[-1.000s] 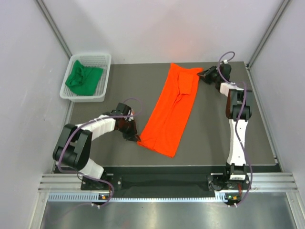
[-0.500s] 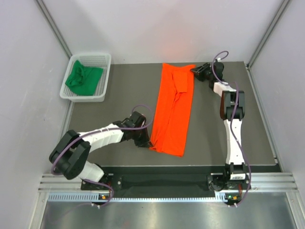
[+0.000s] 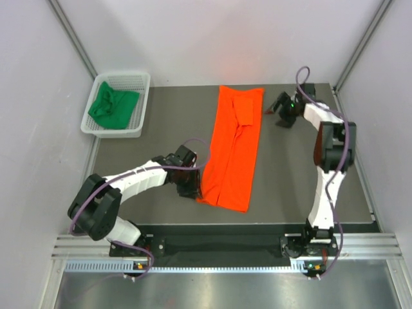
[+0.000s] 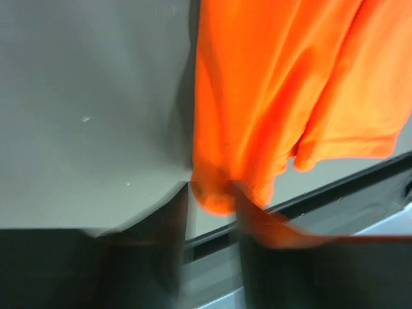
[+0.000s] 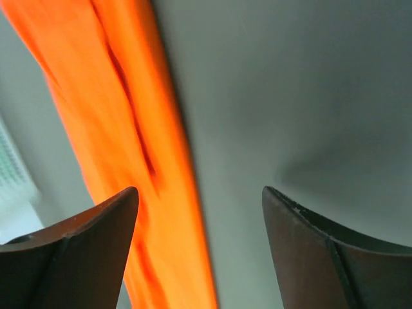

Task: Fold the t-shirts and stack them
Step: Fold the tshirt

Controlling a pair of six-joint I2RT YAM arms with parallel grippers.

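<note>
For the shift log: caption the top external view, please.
Left pincer releases a near corner of the orange t-shirt; right pincer open beside its far end; green t-shirt in basket.

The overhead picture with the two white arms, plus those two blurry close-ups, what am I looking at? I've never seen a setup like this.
It is a robot: two arms bolted to the near edge of a table. The overhead picture comes from a fixed camera above and behind them. Each close-up comes from a camera on one wrist; the dark shapes at the bottom are that arm's own fingers. On the table lies an orange t-shirt, folded into a long strip. A green t-shirt sits crumpled in a white basket at the far left. The left gripper is at the strip's near left corner and, though its picture is blurred, seems to be letting go of the cloth. The right gripper is open and holds nothing, beside the strip's far end.
</note>
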